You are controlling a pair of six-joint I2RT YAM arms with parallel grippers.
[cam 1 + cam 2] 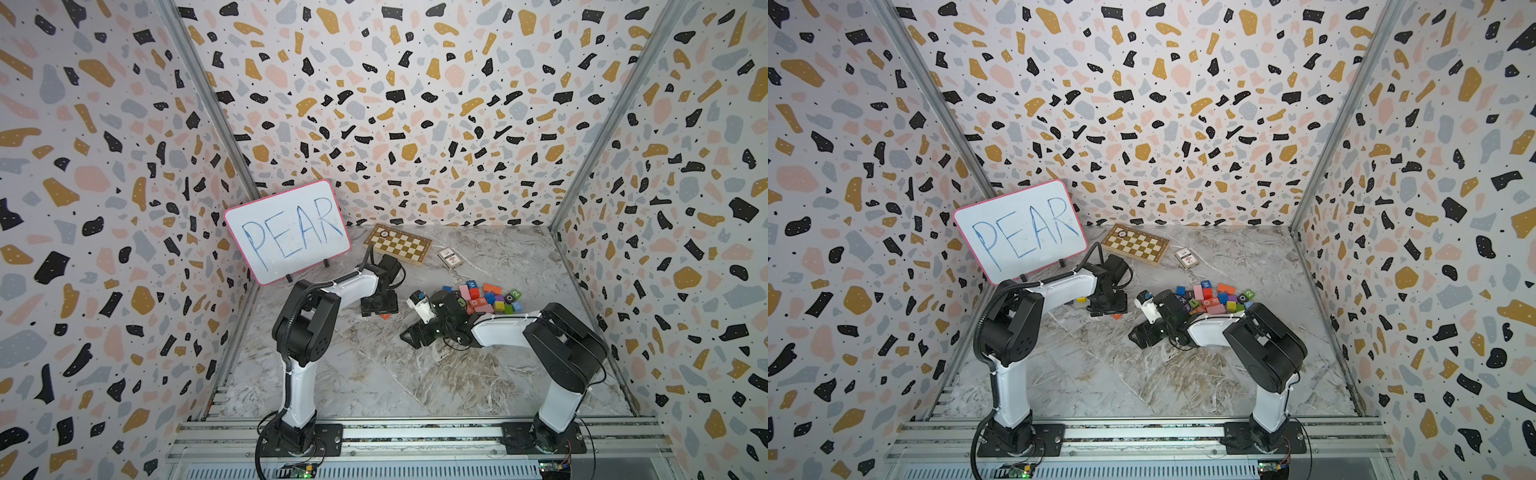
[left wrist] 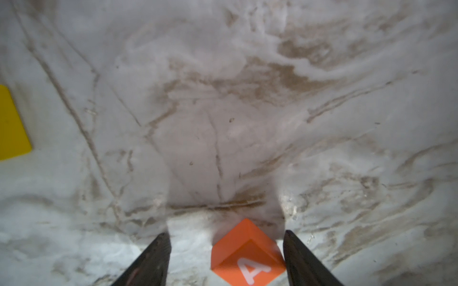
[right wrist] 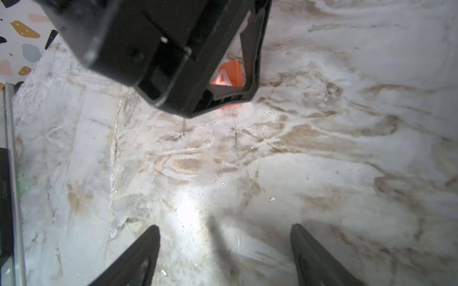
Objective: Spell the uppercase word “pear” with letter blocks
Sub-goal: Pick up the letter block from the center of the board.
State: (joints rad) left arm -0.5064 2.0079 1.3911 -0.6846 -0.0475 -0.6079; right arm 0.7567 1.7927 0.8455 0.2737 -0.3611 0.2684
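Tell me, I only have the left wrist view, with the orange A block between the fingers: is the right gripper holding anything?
Observer: No. The right gripper is open and empty above the table.
Operator: Where are the remaining blocks?
Observer: In a top view, a loose pile of blocks lies near the right arm, apart from the A block.
Operator: What's the target word?
Observer: The whiteboard reads PEAR.

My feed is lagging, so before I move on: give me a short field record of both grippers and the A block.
Left gripper: open, fingers either side of the small orange cube with a white A
Orange cube: on the grey marbled tabletop, corner-on, nearer one finger
Right gripper: open, empty, above bare tabletop
Yellow cube: on the tabletop, apart from the orange cube
Pile of mixed coloured blocks: beside the right arm
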